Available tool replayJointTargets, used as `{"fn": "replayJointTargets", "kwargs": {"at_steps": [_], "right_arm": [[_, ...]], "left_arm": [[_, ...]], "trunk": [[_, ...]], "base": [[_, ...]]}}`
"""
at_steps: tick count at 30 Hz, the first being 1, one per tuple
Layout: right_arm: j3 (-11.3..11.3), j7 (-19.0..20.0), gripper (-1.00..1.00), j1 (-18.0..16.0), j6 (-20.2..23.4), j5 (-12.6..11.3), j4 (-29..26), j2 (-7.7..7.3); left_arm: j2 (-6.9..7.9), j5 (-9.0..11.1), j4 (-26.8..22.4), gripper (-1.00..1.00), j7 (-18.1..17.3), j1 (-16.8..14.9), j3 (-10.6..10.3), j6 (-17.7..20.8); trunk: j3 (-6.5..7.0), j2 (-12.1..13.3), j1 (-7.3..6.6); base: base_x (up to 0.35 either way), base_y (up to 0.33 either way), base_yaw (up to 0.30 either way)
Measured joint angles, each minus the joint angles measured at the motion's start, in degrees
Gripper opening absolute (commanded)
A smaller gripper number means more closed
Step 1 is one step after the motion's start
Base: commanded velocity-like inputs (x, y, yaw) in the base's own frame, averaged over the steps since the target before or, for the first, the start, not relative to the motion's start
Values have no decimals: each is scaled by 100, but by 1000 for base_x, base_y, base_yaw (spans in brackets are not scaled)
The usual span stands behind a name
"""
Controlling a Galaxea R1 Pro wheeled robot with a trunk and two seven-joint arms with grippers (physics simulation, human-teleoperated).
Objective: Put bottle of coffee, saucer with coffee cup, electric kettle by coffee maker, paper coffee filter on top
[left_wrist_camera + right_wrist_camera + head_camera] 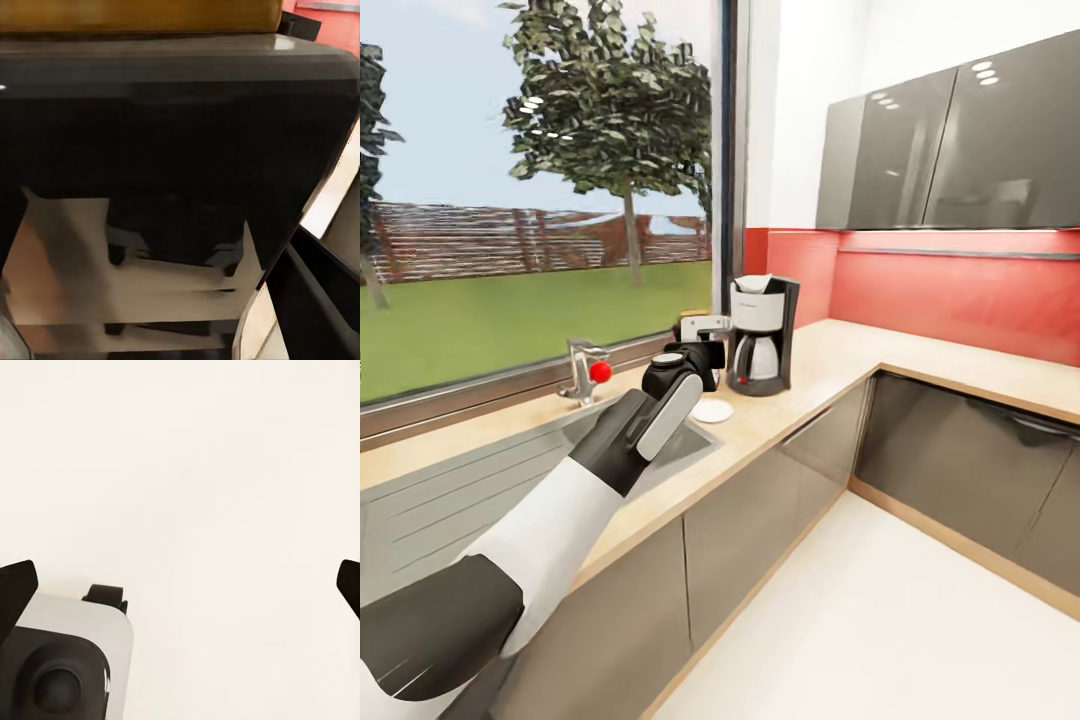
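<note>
The black and white coffee maker [761,337] stands on the light-wood kitchen countertop [830,365] by the window. A white paper coffee filter [753,284] sits on top of it. My left gripper [698,335] hangs just left of the machine, shut on the bottle of coffee [687,326]. The left wrist view has that dark jar [180,150] very close, with its yellow lid [135,15] at the edge. The white saucer [712,410] lies flat on the counter in front of the coffee maker, near the sink's corner. My right gripper [180,585] is open over pale floor.
A steel sink [480,490] is set into the counter under my left arm, with a tap and red knob [589,372] behind it. Glossy grey wall cabinets [960,140] hang above a red backsplash. The counter turns a corner to the right.
</note>
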Motion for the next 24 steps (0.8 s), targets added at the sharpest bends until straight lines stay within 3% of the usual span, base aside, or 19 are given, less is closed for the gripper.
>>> {"fn": "replayJointTargets", "kwargs": {"at_steps": [9,24], "right_arm": [[0,1,100,-1,-3,1,1,2],[0,0,100,-1,-5,2,1,1]], "left_arm": [[1,3,4,-100,1,0,0,1],[-7,29,118,-100,-19,155,-54,-42]], "trunk": [[0,0,0],[-1,1,2]], "base": [[214,-157,90],[19,-11,241]]}}
